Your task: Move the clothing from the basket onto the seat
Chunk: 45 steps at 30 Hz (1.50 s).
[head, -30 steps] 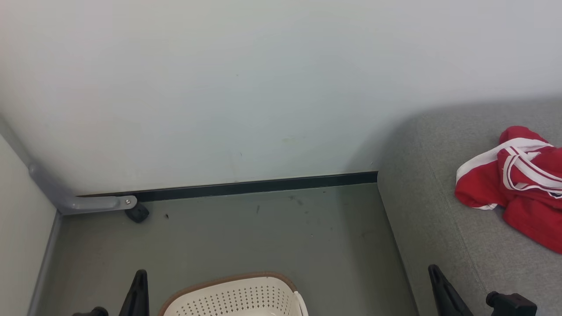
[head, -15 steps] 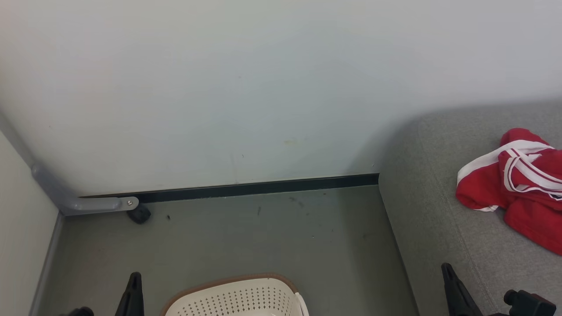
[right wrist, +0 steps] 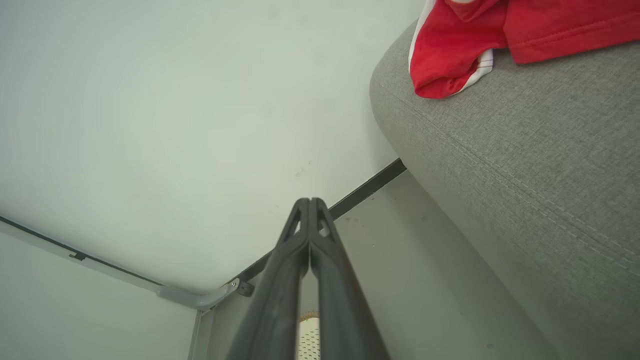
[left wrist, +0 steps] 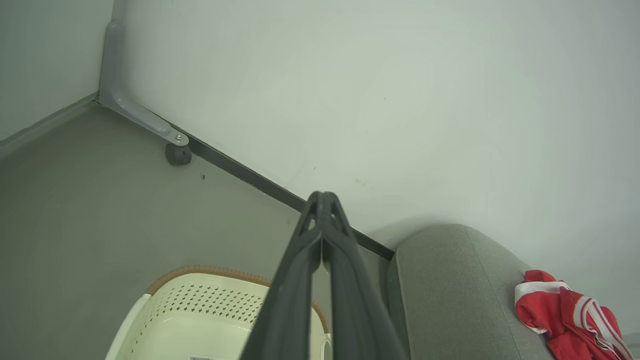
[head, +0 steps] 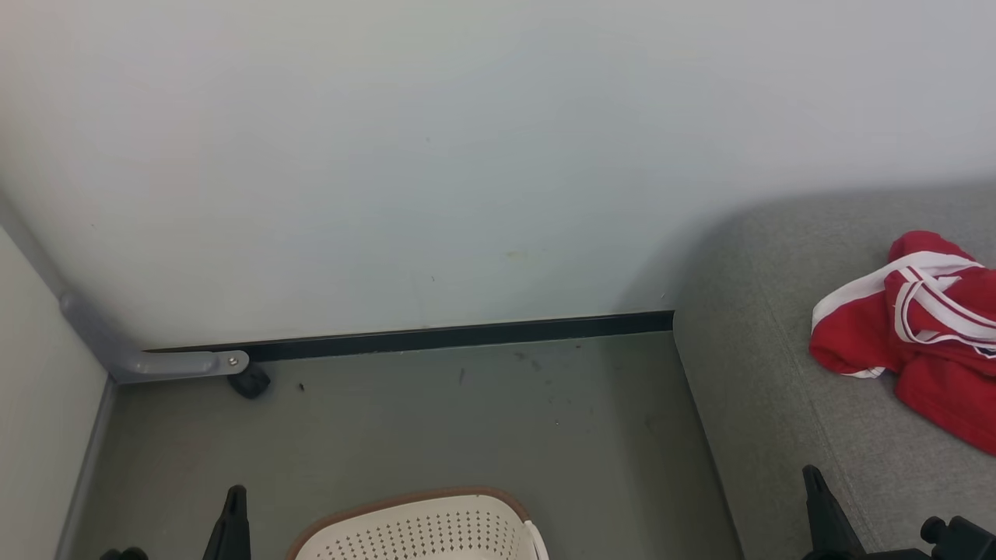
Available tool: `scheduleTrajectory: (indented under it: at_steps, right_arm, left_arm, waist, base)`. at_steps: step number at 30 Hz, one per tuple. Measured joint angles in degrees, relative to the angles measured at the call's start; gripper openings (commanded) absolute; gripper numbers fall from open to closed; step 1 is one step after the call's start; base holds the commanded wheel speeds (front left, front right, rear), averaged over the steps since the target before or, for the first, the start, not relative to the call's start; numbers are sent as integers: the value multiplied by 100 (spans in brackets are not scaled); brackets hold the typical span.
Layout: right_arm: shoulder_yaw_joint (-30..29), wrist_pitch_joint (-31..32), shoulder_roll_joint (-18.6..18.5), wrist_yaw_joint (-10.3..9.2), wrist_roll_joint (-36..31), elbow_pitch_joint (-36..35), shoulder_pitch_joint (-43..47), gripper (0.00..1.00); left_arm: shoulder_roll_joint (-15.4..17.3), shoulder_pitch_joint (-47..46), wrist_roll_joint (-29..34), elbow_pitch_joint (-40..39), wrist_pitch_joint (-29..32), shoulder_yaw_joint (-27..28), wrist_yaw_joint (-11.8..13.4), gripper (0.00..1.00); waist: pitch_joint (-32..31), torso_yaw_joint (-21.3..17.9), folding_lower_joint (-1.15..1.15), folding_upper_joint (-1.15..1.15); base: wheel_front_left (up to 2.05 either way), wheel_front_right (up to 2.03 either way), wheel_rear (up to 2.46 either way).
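Claws first: left claw (left wrist: pixel 322 197) and right claw (right wrist: pixel 309 202) are both pressed together, tips meeting, pinching nothing. Crumpled clothing (head: pixel 926 327), red with white trim, lies on the seat (head: pixel 778 404) near its rounded end, well apart from either claw. Beside the seat, the basket (head: pixel 412 533) stands on the floor (head: pixel 467 420), between the two claws in the head view. Change over the last second: both claws have moved apart near the bottom edge of the head view, the right one sliding outward over the seat. The whole picture drifted slightly too, so the camera moved; the garments did not. Reading: this load looks delivered and the claws are drawing back. Unclear: the basket's inside is mostly cut off by the frame and blocked by my left claw, so I cannot tell whether more clothing remains. The garments run off the right edge, and no lettering is legible.
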Motion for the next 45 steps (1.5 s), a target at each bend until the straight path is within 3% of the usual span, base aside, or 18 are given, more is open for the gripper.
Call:
scheduleTrajectory:
  at_steps: [45]
  right_arm:
    - [-1039, 935, 334, 51, 3054, -104, -39, 0]
  left_arm:
    - [-214, -244, -3094, 148, 933, 538, -311, 0]
  waist:
    - [-98, 73, 0, 0]
  base:
    - [0, 0, 0]
